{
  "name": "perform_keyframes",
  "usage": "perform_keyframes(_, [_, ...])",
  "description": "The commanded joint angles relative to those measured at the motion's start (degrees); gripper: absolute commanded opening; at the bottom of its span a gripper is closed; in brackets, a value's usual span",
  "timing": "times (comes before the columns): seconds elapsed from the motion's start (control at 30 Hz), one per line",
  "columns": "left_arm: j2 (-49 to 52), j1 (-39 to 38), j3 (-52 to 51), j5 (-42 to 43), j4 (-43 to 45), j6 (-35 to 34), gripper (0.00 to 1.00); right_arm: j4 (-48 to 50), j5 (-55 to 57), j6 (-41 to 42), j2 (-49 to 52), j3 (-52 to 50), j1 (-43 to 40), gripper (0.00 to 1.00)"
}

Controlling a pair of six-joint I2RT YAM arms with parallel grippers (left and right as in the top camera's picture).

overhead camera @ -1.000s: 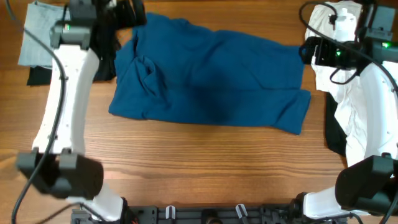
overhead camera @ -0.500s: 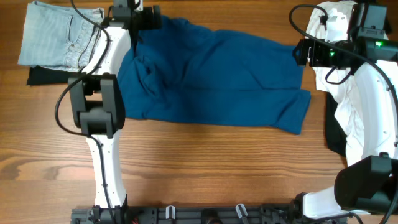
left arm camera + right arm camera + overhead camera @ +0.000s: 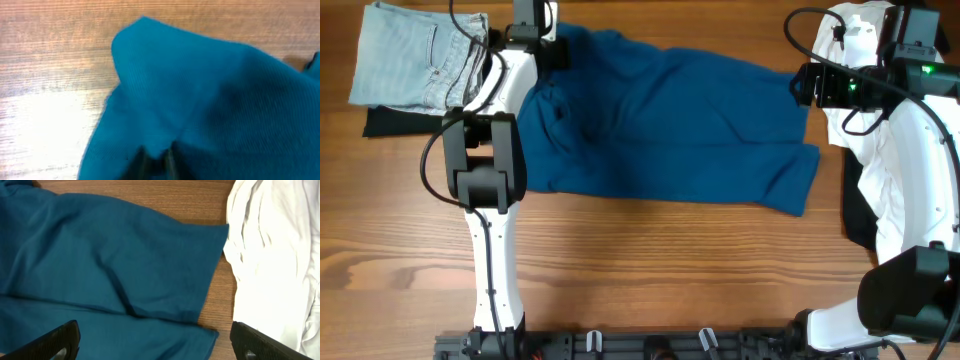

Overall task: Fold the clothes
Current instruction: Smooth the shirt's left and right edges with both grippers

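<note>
Left gripper [image 3: 157,158] clamps the shirt [image 3: 660,120] at its far-left corner; right gripper [image 3: 155,341] hangs spread above the far-right edge. Draw the far-left corner nearward with the left gripper alone, keeping the right still.

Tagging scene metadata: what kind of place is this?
Probably a robotics lab bench for laundry folding: wood-grain table, two robot arms mounted at its near edge, plus a blue shirt, jeans and white shirt.

No readable text, label or number shows anywhere.
</note>
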Motion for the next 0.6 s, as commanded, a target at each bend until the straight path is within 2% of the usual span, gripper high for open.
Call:
perform_keyframes(0.0, [0.57, -0.39, -1.16, -3.43, -8.11, -4.57, 0.04, -0.02, 0.33, 0.0, 0.74, 0.57, 0.24, 0.96])
perform_keyframes(0.17, [-9.86, -0.46, -1.16, -3.39, -24.44, -6.23, 0.04, -0.07, 0.28, 0.11, 0.74, 0.57, 0.24, 0.95])
perform_keyframes(0.23, [-12.26, -0.46, -1.16, -3.39, -33.18, -7.26, 0.04, 0.0, 0.31, 0.09, 0.74, 0.57, 0.24, 0.96])
perform_keyframes(0.27, [-12.26, -0.46, -1.16, -3.39, -34.73, -7.23, 0.04, 0.07, 0.31, 0.07, 0.74, 0.57, 0.24, 0.96])
perform_keyframes(0.3, [-12.26, -0.46, -1.16, -3.41, -36.04, -7.19, 0.17, 0.2, 0.31, 0.07, 0.74, 0.57, 0.24, 0.96])
perform_keyframes(0.37, [-12.46, -0.44, -1.01, -3.39, -34.27, -6.56, 0.55, 0.85, 0.02, 0.09, 0.74, 0.57, 0.24, 0.96])
perform_keyframes(0.4, [-12.63, -0.46, 0.11, -3.39, -32.54, -5.64, 0.61, 1.03, -0.39, 0.13, 0.74, 0.57, 0.24, 0.95])
perform_keyframes(0.47, [-12.68, -0.52, 4.28, -0.5, -29.66, -2.64, 0.62, 1.05, -0.39, 0.13, 0.74, 0.57, 0.24, 0.96])
perform_keyframes(0.57, [-12.28, -0.83, 5.05, 3.02, -20.96, 0.33, 0.71, 1.14, -1.46, 0.17, 0.74, 0.57, 0.24, 0.96])
